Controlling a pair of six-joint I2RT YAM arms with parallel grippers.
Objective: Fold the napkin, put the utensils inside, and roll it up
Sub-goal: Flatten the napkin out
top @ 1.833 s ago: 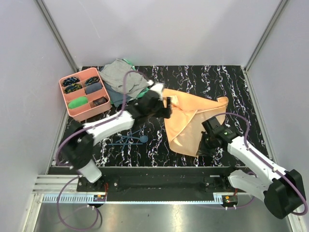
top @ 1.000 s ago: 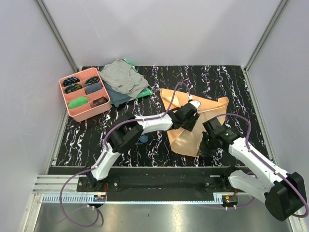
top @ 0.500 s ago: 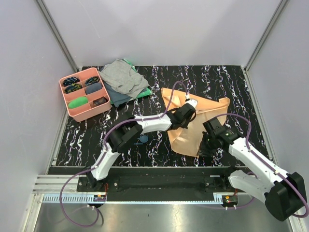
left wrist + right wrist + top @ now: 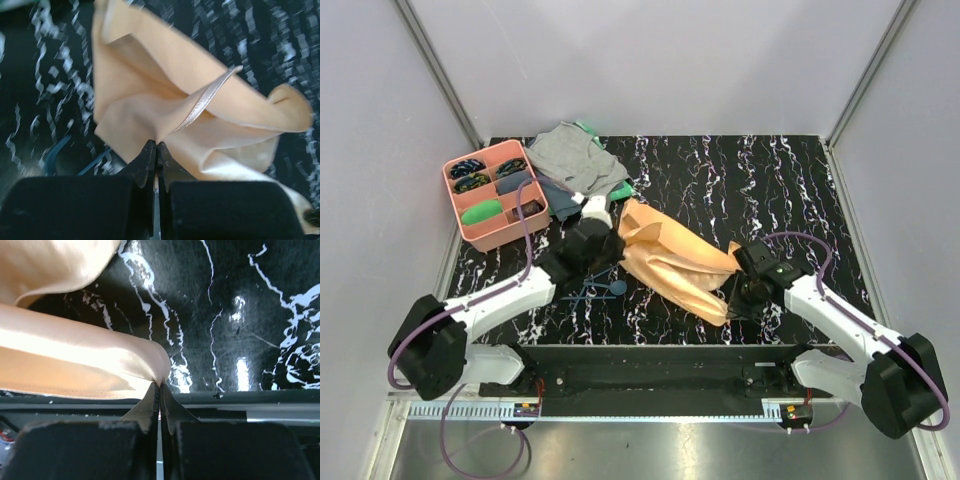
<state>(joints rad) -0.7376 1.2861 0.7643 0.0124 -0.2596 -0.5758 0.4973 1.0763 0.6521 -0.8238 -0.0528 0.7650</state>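
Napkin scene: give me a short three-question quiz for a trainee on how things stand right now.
1. True or false: the napkin lies flat and fully spread out.
2. Fill in: the left end effector and the right end effector are both shut on the ___.
3. Multiple choice: the utensils are
A. wrapped inside the napkin
B. on the table, outside the napkin
C. held in an end effector

Key: 1 false, it is bunched and lifted in folds; 2 napkin; 3 B.
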